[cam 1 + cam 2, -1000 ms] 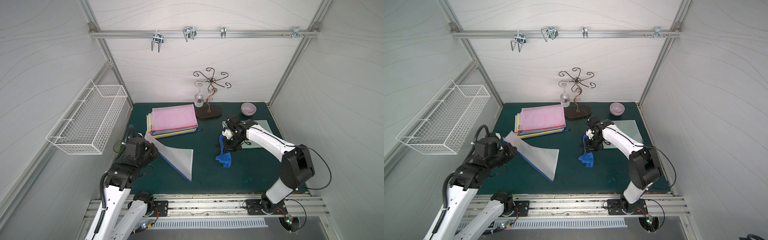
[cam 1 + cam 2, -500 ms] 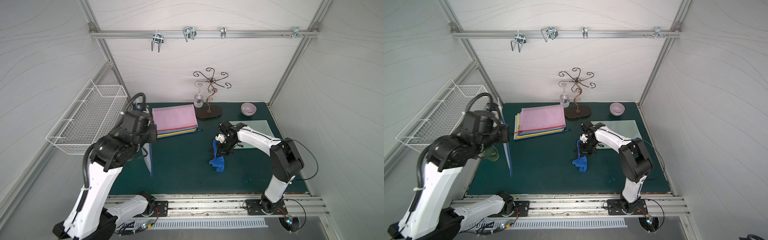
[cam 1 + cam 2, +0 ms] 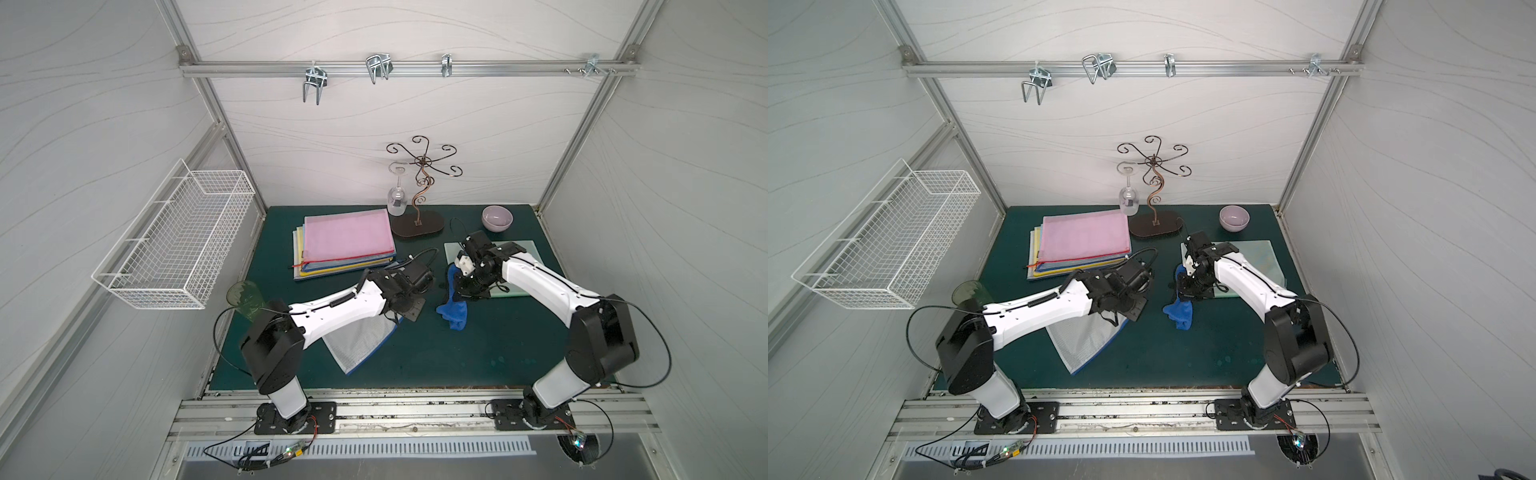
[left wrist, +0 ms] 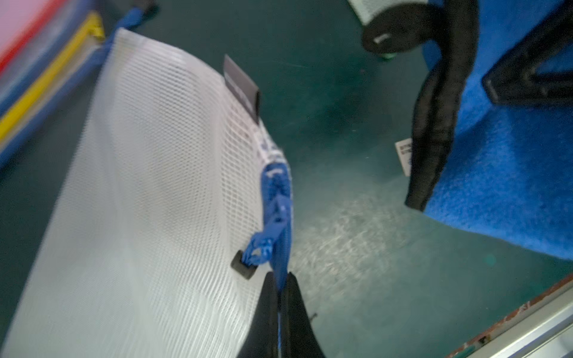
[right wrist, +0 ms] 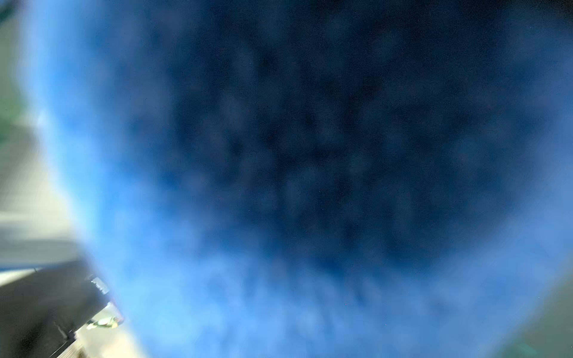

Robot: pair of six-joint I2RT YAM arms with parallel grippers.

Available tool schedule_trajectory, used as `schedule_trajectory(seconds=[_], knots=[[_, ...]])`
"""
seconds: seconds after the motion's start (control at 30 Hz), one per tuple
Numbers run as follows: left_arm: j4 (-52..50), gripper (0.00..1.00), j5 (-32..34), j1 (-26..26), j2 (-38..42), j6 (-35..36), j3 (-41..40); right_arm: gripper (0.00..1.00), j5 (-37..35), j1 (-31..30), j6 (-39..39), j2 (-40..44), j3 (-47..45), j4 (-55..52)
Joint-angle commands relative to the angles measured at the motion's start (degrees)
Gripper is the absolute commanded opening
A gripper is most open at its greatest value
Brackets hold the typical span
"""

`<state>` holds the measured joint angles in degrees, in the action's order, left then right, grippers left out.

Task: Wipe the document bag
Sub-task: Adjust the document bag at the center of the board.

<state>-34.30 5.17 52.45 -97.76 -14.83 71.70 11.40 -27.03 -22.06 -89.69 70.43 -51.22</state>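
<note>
White mesh with a blue zip along one edge: that's the document bag (image 3: 361, 340). The left gripper (image 4: 280, 286) has its jaws pinched tight on the zip edge at one corner. From that grip the bag slopes down and away, with its far end low at the green mat (image 3: 457, 357). I can't tell whether it lies flat there. In the left wrist view the mesh bows up near the fingers (image 4: 263, 310).

Just across from the left gripper, with a strip of mat between them, the right gripper (image 3: 459, 286) is closed on a blue cloth (image 3: 454, 313). The cloth hangs below it, its lower end free above the mat. Cloth and bag sit near each other but apart.

Beyond the left gripper, toward the back wall, is a stack of coloured bags (image 3: 347, 241) with a pink one on top.
</note>
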Motion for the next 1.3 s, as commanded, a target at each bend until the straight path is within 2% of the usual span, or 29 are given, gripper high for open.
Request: schedule_trajectory(seconds=[0.0, 0.1, 0.23, 0.27, 0.3, 0.37, 0.47, 0.57, 0.63, 0.7, 0.73, 0.83, 0.9, 1.03, 1.13, 1.27], knots=[[10.7, 0.00, -7.3, 1.4, -2.0, 1.4, -0.3, 0.00, -3.6, 0.1, 0.2, 3.2, 0.3, -2.6], [15.1, 0.00, -10.3, 1.8, -2.6, 0.0, -3.6, 0.00, -4.1, 0.1, 0.2, 4.3, 0.0, -2.6], [15.9, 0.00, -11.5, 2.4, -1.8, -0.4, -5.1, 0.00, -4.0, 0.1, 0.1, 4.7, -0.5, -3.0], [15.7, 0.06, -11.5, 2.5, -1.4, -0.4, -5.3, 0.00, -4.0, 0.1, 0.0, 5.0, -0.7, -2.9], [15.5, 0.21, -11.7, 2.6, -0.9, -0.5, -5.7, 0.00, -3.9, 0.1, -0.1, 5.2, -0.8, -2.8], [15.6, 0.36, -11.4, 2.7, 0.6, -0.9, -7.0, 0.00, -3.6, 0.1, -0.2, 5.4, -0.6, -2.9], [16.6, 0.48, -9.9, 2.7, 4.5, -1.8, -9.7, 0.00, -3.5, 0.1, -0.4, 5.9, 0.2, -3.2], [16.2, 0.52, -8.3, 2.7, 8.8, -3.2, -11.4, 0.00, -3.3, -0.3, -0.6, 6.3, 1.3, -3.4], [13.9, 0.51, -4.1, 2.6, 11.8, -7.2, -12.4, 0.00, -3.3, -2.0, 0.3, 5.4, 2.6, -3.4], [9.9, 0.44, -0.3, 0.6, 14.9, -13.7, -13.9, 0.00, -1.5, -4.4, 1.7, 2.4, 5.0, -4.1], [8.8, 0.39, -0.7, -1.0, 16.1, -17.2, -15.2, 0.00, 0.0, -5.6, 2.1, 0.7, 5.7, -4.0], [9.1, 0.12, -3.2, -6.8, 21.4, -26.4, -22.9, 0.00, 4.1, -10.2, 3.0, -4.9, 8.9, -2.3], [10.2, 0.01, -4.6, -11.5, 25.0, -31.0, -28.5, 0.00, 6.4, -13.5, 3.5, -8.8, 12.3, -1.0], [14.5, 0.00, -8.6, -19.0, 28.4, -35.5, -37.0, 0.00, 11.7, -17.8, 4.0, -17.0, 19.8, 1.5], [17.6, 0.00, -9.6, -20.8, 27.6, -36.3, -39.8, 0.00, 15.5, -20.9, 4.9, -23.3, 25.8, 2.9], [16.9, 0.00, -10.2, -22.6, 24.7, -38.2, -40.8, 0.00, 23.1, -24.1, 5.4, -32.2, 33.2, 4.6]])
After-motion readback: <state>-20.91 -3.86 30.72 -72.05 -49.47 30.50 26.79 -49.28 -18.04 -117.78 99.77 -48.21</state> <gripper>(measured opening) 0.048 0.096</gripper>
